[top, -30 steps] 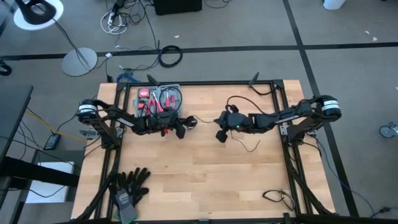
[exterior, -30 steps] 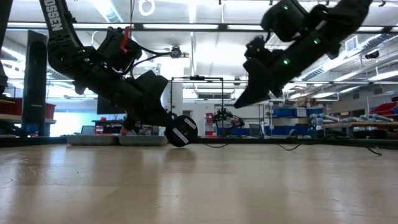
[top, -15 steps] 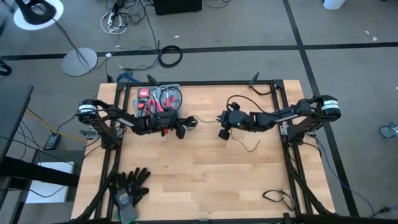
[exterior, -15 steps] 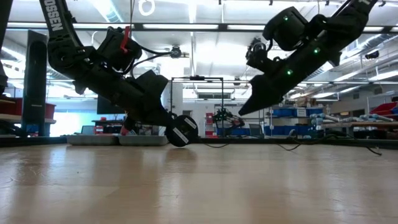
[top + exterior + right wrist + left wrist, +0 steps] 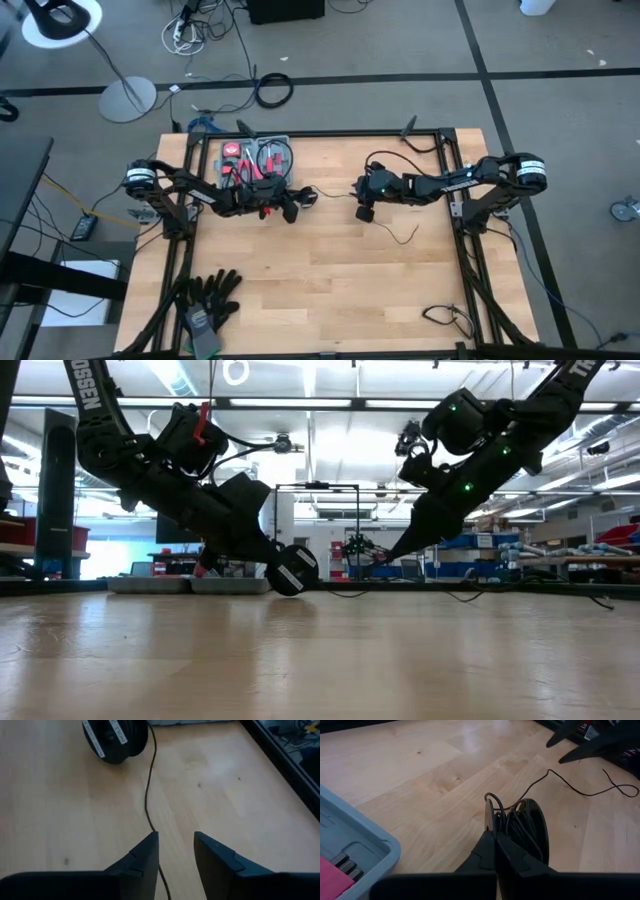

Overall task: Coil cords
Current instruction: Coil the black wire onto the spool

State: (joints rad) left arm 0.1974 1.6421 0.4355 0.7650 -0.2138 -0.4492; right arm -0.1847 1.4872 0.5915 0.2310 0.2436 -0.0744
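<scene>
Black thin cords (image 5: 392,228) lie on the wooden table (image 5: 330,290), running roughly along the 9-to-3 line in the high view, from the puck (image 5: 290,207) near table centre-left out toward 3 o'clock, with a loose curl ending at about 4 o'clock of the right gripper. Puck stands on its edge, disc face upright, several turns of wire wound on it; seen in the left wrist view as puck (image 5: 520,832), and in the low view as puck (image 5: 291,570) touching the tabletop.

Left gripper (image 5: 283,205) sits at 9 o'clock of centre, fingers clamped on the puck rim, gripper (image 5: 495,851) pinched tight with no gap.

Right gripper (image 5: 365,212) hangs at 3 o'clock of the puck, above the table, fingers parted and holding nothing. In the right wrist view the cord (image 5: 148,795) runs straight from the puck (image 5: 115,739) toward the gap between the two fingers (image 5: 142,860); whether it touches them is unclear. In the low view right gripper (image 5: 400,545) points down at a slant, clear of the wood.

Grey tool tray (image 5: 256,160) at 12 o'clock of left gripper. Black gloves (image 5: 208,300) at 7 o'clock table corner.
</scene>
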